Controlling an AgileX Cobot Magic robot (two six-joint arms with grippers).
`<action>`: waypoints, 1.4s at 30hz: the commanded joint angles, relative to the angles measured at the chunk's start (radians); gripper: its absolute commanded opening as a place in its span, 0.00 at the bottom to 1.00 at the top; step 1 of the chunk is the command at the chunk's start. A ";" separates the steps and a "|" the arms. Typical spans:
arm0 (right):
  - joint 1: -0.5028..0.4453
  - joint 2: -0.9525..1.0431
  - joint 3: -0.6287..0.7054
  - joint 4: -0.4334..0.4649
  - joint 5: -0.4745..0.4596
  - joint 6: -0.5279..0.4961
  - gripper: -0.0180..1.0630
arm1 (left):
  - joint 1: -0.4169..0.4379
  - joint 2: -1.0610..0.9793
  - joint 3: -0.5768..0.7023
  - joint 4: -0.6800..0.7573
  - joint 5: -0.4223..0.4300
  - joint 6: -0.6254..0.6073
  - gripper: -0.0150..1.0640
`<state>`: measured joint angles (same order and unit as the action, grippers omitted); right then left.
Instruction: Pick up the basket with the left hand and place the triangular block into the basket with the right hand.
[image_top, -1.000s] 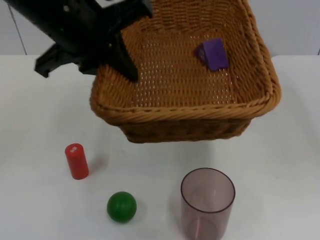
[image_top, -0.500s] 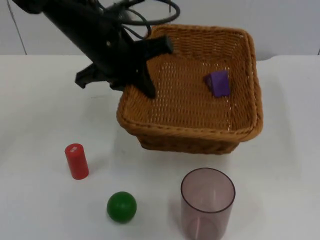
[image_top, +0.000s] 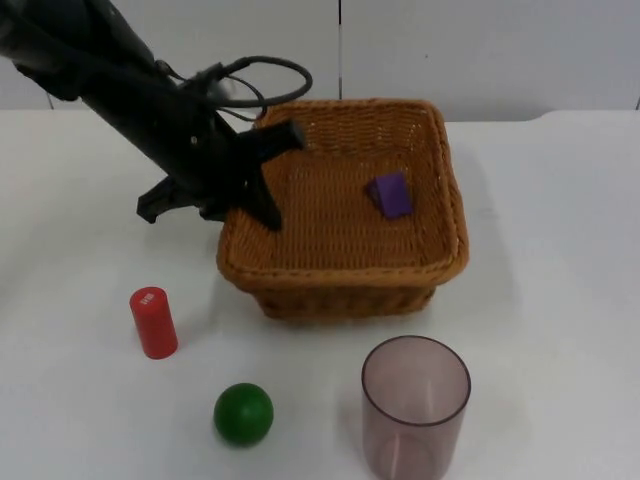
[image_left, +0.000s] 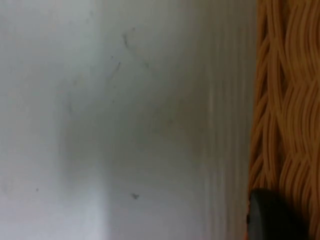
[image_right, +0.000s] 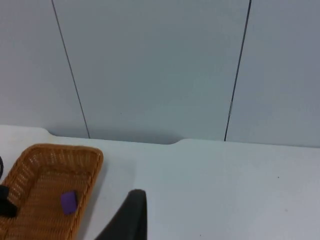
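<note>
Gripping the left wall of the wicker basket (image_top: 340, 265), the left pincer (image_top: 262, 185) was clamped on the rim with one finger inside and one outside, and the basket was being lowered toward the white counter (image_top: 560, 300) with the purple triangular block (image_top: 389, 193) lying on its floor toward the right. Beyond it, nearer the camera, stood a red cylinder (image_top: 153, 322), a green ball (image_top: 243, 413) and a tinted plastic cup (image_top: 415, 405). Waiting off to the side, the right pincer (image_right: 131, 217) looked across the counter toward the basket (image_right: 47, 187); whether its fingers were open could not be told.
</note>
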<state>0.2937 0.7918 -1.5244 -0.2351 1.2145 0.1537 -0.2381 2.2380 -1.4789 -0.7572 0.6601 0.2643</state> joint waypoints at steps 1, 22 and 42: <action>-0.005 -0.006 -0.002 -0.002 -0.015 -0.008 0.98 | -0.008 -0.002 -0.012 -0.040 -0.025 0.019 0.01; -0.005 -0.006 -0.002 -0.002 -0.016 -0.008 0.98 | -0.004 0.046 -0.012 -0.047 -0.046 0.026 0.01; -0.005 -0.006 -0.002 -0.002 -0.016 -0.032 0.98 | -0.004 0.010 -0.012 -0.007 0.063 -0.007 0.99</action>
<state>0.2937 0.7918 -1.5244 -0.2351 1.2076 0.1372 -0.2429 2.2813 -1.4846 -0.7719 0.6999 0.2665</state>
